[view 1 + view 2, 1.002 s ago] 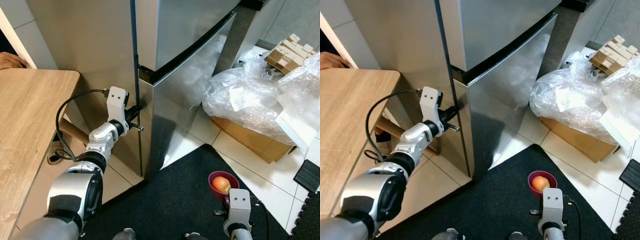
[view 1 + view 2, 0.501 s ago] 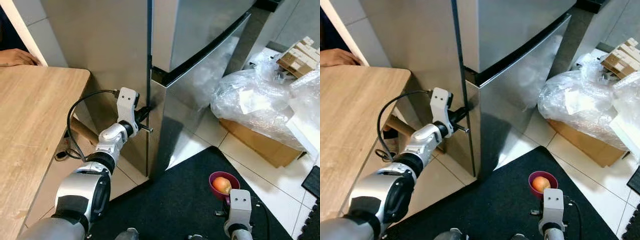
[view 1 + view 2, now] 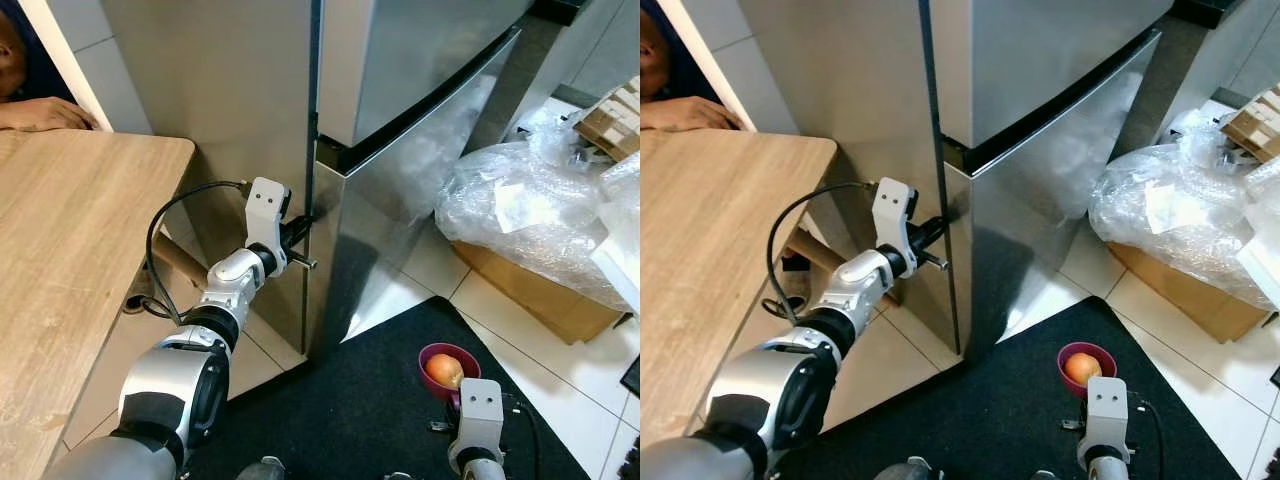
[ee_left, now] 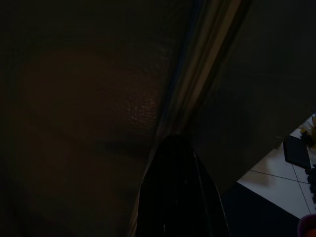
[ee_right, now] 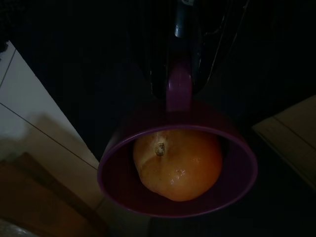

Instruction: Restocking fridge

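The left hand [image 3: 303, 236], its fingers pressed together, has its tips at the vertical front-left edge of the lower fridge door [image 3: 400, 215], which lies to its right, while the right hand [image 5: 180, 74] pinches the handle of a purple cup [image 3: 447, 367] holding an orange [image 3: 442, 369], low on the near right.

Our left arm [image 3: 215, 310] reaches out toward twelve o'clock, silver forearm stretched straight, a black cable looping off the white wrist block. The left gripper [image 3: 300, 236] sits at the far end, its black fingers [image 4: 177, 192] drawn together into a single dark wedge. Down at five o'clock, our right arm [image 3: 478, 440] hangs low, the right gripper [image 5: 180, 81] clamped tight around a thin purple handle.
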Motion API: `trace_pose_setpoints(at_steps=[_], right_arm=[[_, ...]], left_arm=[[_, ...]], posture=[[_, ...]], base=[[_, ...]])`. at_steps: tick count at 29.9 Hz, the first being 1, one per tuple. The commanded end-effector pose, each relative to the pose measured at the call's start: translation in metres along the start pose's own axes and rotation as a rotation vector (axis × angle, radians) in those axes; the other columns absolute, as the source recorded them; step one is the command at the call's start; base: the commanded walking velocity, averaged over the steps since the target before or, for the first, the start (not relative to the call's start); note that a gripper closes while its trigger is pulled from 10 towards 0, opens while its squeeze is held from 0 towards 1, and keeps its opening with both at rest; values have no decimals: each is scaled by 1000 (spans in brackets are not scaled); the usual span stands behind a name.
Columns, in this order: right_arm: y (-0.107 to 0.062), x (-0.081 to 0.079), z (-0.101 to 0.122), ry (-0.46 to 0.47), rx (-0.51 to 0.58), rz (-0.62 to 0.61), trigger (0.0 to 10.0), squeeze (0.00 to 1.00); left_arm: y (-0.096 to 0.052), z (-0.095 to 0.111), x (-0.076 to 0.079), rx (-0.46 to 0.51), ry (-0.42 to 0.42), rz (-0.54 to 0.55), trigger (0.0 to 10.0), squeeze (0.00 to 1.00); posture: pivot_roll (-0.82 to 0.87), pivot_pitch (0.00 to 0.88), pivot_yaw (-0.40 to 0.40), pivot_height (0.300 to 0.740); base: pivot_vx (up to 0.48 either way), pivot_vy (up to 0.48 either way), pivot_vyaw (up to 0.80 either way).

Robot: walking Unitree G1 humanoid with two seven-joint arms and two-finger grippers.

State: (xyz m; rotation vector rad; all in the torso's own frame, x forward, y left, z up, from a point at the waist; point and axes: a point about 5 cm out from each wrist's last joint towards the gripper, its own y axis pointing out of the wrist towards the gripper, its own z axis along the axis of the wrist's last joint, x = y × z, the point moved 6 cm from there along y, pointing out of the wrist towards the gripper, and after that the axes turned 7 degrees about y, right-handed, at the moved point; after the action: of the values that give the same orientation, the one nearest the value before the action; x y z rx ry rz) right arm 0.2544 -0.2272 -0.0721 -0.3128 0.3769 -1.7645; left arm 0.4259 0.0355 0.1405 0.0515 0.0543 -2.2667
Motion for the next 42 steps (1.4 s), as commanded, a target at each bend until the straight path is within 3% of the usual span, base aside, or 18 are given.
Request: trace_pose_setpoints(at_steps=[1, 12, 23, 25, 28, 29, 31, 32, 39, 42], right_arm=[[-3, 4, 0, 19, 18, -22, 10000, 0], [-4, 4, -1, 20, 18, -25, 10000, 0], [-5, 5, -2, 21, 18, -27, 10000, 0], [-6, 4, -3, 20, 16, -26, 10000, 0], [-6, 4, -4, 20, 13, -25, 10000, 0], [-6, 4, -4, 20, 13, -25, 10000, 0], [-6, 4, -4, 21, 11, -27, 10000, 0], [-6, 4, -5, 21, 10, -28, 10000, 0], [-6, 3, -5, 21, 7, -27, 10000, 0], [-4, 1, -4, 18, 4, -18, 10000, 0]], left_arm=[[19, 2, 61, -6, 42, -238, 10000, 0], [23, 4, 78, 4, 36, -285, 10000, 0], [22, 0, 84, 1, 29, -308, 10000, 0], [18, -11, 86, -43, 48, -323, 10000, 0], [-6, -71, 87, -318, 232, -396, 10000, 0], [-6, -71, 87, -318, 232, -396, 10000, 0], [-29, -109, 72, -459, 308, -355, 10000, 0], [-40, -121, 60, -483, 273, -273, 10000, 0], [-55, -132, 33, -473, 167, -80, 10000, 0], [-70, -133, 0, -441, 118, 114, 10000, 0]], posture=[[-163, 184, 30, 731], [-167, 183, 33, 731], [-166, 184, 35, 731], [-164, 185, 34, 731], [-162, 185, 38, 731], [-162, 185, 38, 731], [-161, 185, 39, 731], [-160, 182, 38, 731], [-154, 180, 35, 731], [-148, 178, 20, 731]], base=[[0, 0, 0], [0, 0, 0], [0, 0, 0], [0, 0, 0], [0, 0, 0], [0, 0, 0], [0, 0, 0], [0, 0, 0], [0, 0, 0], [0, 0, 0]])
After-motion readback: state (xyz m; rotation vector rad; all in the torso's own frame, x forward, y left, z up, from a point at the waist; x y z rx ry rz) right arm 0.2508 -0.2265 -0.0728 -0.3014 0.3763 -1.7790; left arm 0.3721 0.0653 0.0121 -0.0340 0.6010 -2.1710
